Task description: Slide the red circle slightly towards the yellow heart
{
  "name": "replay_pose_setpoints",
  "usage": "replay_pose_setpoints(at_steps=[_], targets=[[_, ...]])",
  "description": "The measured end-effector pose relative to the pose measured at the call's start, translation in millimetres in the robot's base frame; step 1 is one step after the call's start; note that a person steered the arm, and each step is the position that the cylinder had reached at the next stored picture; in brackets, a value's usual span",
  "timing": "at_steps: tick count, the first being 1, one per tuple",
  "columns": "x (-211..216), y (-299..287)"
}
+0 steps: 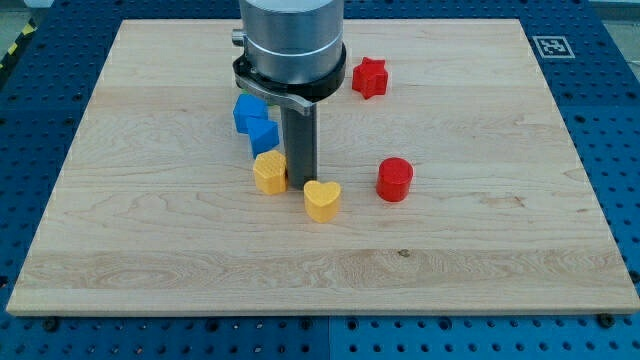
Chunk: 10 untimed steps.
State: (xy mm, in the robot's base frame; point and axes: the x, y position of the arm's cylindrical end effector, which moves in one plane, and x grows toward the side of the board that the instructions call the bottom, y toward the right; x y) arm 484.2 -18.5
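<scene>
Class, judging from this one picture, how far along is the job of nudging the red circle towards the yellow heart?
Nothing looks done: the red circle sits apart from the yellow heart, at its right. In hand: my tip rests between the heart and a yellow block, away from the circle. Left: get round to the circle's right side and push.

You are looking at a robotics lab bench: a pale wooden worktop (pixel 480 250) lies on a blue perforated mounting plate (pixel 610 110), a printed fiducial marker (pixel 549 45) sits at its corner, and yellow-black hazard tape (pixel 14 48) edges the view's top left.
</scene>
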Motion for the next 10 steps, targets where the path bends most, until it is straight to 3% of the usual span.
replay_pose_setpoints(at_steps=[2, 4, 6, 10], targets=[[-4, 91], [-24, 111], [-9, 214], [23, 124]])
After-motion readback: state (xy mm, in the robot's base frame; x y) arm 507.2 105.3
